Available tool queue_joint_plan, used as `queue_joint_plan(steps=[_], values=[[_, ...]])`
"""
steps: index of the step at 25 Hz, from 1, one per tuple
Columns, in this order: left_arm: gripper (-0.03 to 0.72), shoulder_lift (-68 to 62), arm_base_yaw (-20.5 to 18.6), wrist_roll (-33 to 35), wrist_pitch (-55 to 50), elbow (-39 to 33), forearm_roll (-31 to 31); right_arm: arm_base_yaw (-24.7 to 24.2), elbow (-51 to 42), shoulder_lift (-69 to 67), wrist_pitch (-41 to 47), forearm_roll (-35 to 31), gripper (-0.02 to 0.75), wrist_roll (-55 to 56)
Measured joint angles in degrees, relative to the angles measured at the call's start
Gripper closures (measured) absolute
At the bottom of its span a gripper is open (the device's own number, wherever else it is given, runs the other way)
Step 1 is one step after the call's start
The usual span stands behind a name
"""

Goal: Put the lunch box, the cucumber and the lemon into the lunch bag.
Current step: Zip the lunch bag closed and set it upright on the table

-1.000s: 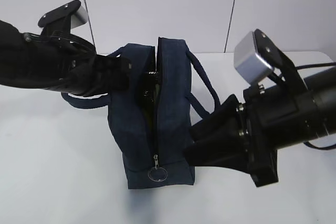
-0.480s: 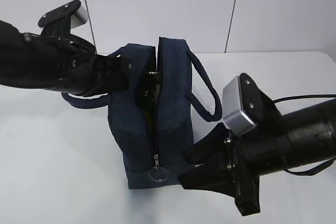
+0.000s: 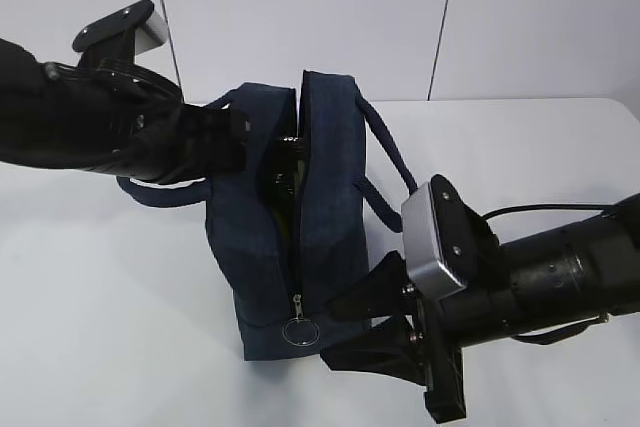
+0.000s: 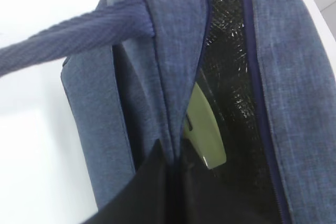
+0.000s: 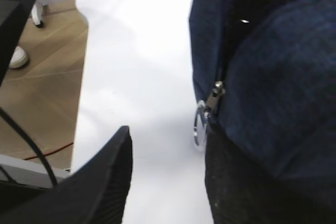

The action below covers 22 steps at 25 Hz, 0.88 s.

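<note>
right fingers (image 5: pixel 165 182) spread | near ring pull (image 5: pixel 200 125) | lunch bag (image 3: pixel 290 237) unzipped

White table (image 3: pixel 100 277), perhaps wooden floor (image 5: pixel 42 56)

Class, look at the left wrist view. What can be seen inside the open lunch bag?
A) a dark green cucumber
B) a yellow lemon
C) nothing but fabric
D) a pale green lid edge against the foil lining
D: in the left wrist view a pale sage-green lid edge of the lunch box shows inside the lunch bag, against the shiny foil lining; no lemon or cucumber is visible there.
</note>
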State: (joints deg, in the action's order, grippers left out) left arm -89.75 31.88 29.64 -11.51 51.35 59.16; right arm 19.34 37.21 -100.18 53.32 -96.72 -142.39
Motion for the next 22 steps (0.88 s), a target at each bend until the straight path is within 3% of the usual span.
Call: queue_joint_plan(steps=[22], values=[[0.691,0.0,0.0,0.0,0.0,0.0,0.0,0.0,2.14,-6.17,0.27,-6.34,0.409,-6.23]])
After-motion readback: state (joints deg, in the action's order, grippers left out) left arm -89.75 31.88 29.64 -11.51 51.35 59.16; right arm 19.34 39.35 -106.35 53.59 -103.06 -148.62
